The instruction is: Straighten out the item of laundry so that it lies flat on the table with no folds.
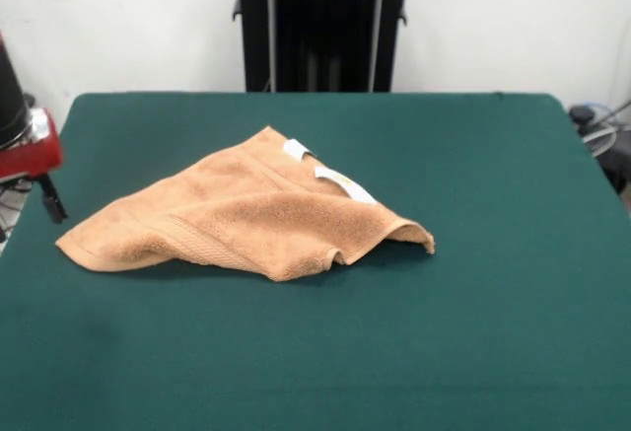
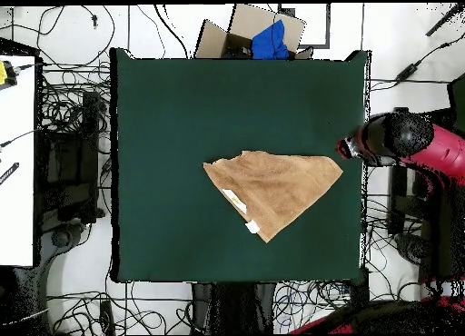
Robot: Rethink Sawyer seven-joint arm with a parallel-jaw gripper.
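Observation:
The item of laundry [image 1: 246, 216] is an orange-tan terry towel lying folded over into a rough triangle near the middle of the green table [image 1: 493, 303]. Its near right corner curls up off the cloth. Two white tags [image 1: 340, 181] show on its far edge. From overhead the towel [image 2: 272, 187] sits slightly right of the middle of the table [image 2: 182, 105], tags [image 2: 236, 202] toward the bottom. My gripper [image 1: 44, 189] hangs at the picture's left edge, just beyond the towel's left tip and apart from it. Overhead, the gripper [image 2: 350, 149] is at the table's right edge, close to the towel's right corner.
The red and black arm [image 2: 413, 142] reaches in from the right, off the table. A cardboard box holding blue cloth [image 2: 265, 37] stands past the top edge. Cables cover the floor around the table. A white bench [image 2: 16, 160] lies at far left.

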